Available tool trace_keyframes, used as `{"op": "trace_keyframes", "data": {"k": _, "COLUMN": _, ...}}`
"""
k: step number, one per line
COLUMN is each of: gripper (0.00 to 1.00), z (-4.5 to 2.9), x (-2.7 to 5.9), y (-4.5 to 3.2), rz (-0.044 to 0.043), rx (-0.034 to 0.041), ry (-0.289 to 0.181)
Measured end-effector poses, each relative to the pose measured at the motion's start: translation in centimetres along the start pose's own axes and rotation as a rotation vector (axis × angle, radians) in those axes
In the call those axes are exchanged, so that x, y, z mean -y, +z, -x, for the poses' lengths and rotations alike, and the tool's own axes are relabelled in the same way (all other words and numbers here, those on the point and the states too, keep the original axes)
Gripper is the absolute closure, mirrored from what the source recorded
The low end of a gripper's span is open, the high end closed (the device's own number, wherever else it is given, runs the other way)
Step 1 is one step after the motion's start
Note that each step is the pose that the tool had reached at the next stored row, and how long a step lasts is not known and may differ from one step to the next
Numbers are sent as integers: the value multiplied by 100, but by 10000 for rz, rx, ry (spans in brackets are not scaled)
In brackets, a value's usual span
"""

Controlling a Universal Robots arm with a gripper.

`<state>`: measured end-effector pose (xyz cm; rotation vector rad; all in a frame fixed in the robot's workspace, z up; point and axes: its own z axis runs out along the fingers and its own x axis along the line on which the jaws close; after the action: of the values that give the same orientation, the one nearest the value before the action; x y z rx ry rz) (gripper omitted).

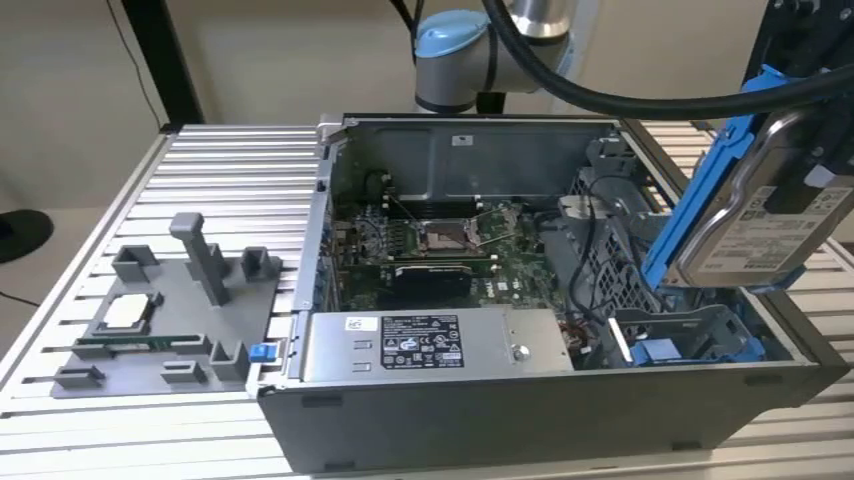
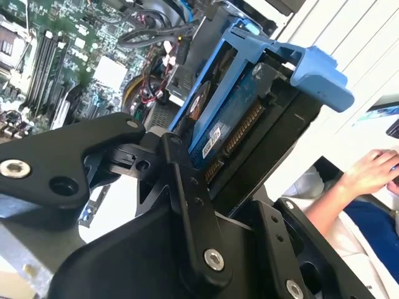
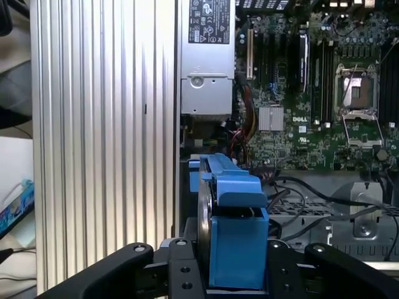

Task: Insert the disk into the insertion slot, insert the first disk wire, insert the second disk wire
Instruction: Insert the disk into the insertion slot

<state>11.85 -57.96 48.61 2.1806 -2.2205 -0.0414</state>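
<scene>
Clamping claw [image 3: 234,274]: you are gripping the disk [image 1: 754,225] by its blue frame.
Disk: it is hanging tilted (label showing) over the open computer case [image 1: 534,415].
Insertion slot [image 1: 691,322]: lying below, apart.

Robotics lab bench: ribbed aluminium table [image 1: 200,160], opened computer case [image 1: 534,415].

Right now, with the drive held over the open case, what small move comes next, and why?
Probably ease it down toward the grey-blue plastic drive bay with blue clips: the flat silver metal hard drive in its blue frame, clamped in the jaws, hangs tilted above that bay, not yet in it.
</scene>
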Motion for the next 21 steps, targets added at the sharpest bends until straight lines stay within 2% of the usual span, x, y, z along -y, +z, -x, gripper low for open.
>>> {"op": "trace_keyframes", "data": {"k": 7, "gripper": 100, "z": -13, "x": 59, "y": 27, "rz": 0, "rx": 4, "ry": 0}}
{"op": "trace_keyframes", "data": {"k": 14, "gripper": 100, "z": -21, "x": 78, "y": 80, "rz": 0, "rx": 5, "ry": 1}}
{"op": "trace_keyframes", "data": {"k": 21, "gripper": 100, "z": -22, "x": 87, "y": 186, "rz": 0, "rx": 6, "ry": 0}}
